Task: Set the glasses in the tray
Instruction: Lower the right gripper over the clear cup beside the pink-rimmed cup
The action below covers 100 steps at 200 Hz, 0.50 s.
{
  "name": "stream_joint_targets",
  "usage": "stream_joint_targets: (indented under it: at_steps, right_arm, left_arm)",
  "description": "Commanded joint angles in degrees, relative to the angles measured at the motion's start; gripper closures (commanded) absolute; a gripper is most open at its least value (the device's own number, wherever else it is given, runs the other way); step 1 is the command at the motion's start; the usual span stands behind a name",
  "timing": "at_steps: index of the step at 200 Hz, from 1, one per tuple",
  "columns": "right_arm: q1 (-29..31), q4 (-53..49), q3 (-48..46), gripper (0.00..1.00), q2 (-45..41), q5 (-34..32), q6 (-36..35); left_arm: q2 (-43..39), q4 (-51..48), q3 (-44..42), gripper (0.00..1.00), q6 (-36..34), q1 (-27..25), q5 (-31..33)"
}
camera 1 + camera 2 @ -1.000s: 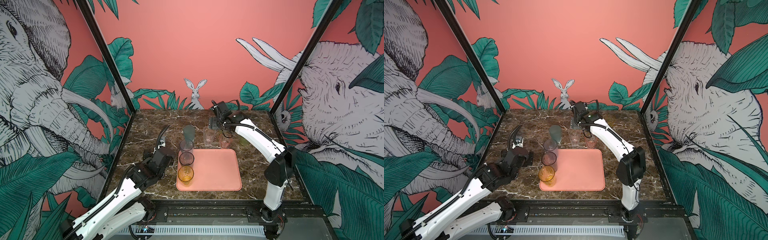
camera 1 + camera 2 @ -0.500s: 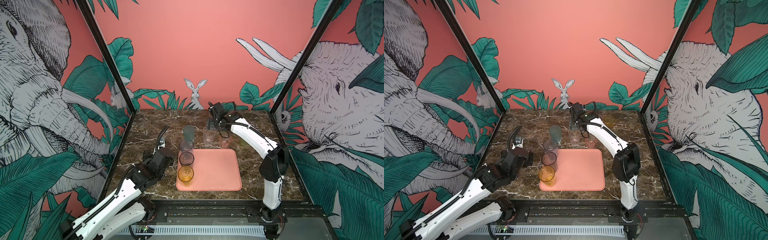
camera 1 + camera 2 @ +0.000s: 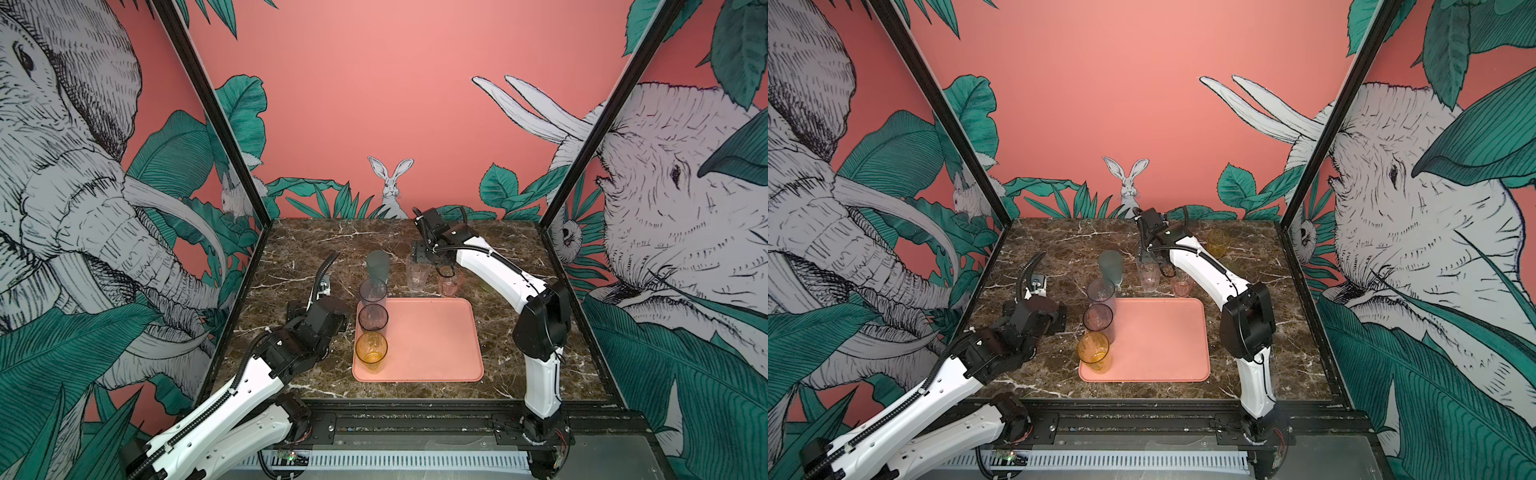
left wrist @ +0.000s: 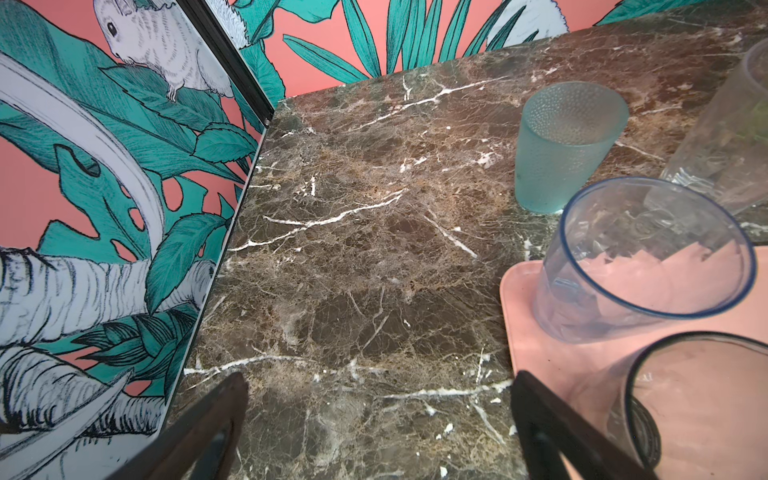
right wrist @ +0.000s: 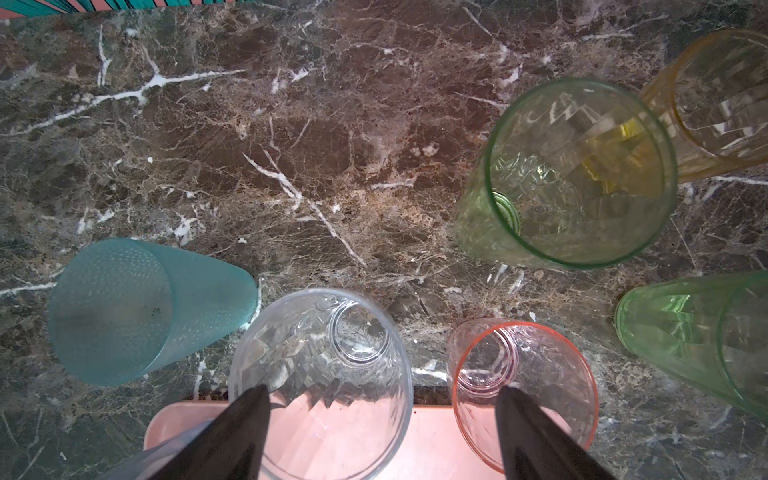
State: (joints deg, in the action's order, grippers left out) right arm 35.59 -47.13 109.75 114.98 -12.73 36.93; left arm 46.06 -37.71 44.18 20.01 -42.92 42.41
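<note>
The salmon-pink tray (image 3: 432,345) (image 3: 1163,345) lies mid-table. Three glasses stand along its left edge: bluish (image 3: 373,293) (image 4: 640,266), smoky grey (image 3: 373,318) (image 4: 698,399) and amber (image 3: 371,349). Behind the tray, on the marble, stand a teal-grey glass (image 3: 378,266) (image 5: 124,311), a clear glass (image 3: 417,272) (image 5: 320,365) and a short pink glass (image 3: 451,282) (image 5: 540,374). My right gripper (image 3: 428,259) (image 5: 380,401) hangs open above the clear and pink glasses, one finger over each. My left gripper (image 3: 322,309) (image 4: 380,399) is open over bare marble left of the tray.
Two green glasses (image 5: 582,174) (image 5: 698,340) and an amber glass (image 5: 723,104) (image 3: 1218,241) stand further back on the right. Printed walls with black corner posts (image 3: 216,124) close in the table on three sides.
The right arm has come down a little over the clear and pink glasses, and its jaws have narrowed slightly. The left arm has not moved.
</note>
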Motion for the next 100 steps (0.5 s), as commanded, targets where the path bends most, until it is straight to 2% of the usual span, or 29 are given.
stream_joint_targets:
  at_steps: [1, 100]
  right_arm:
    - [-0.3, 1.2, -1.2, 0.16, 0.8, 0.2, 0.9]
    - [-0.7, 3.0, -3.3, 0.31, 1.6, 1.6, 1.2]
  left_arm:
    - [-0.2, 0.6, -0.7, 0.01, 1.3, 0.3, 0.2]
    - [-0.3, 0.4, -1.1, 0.01, 1.8, 0.3, -0.1]
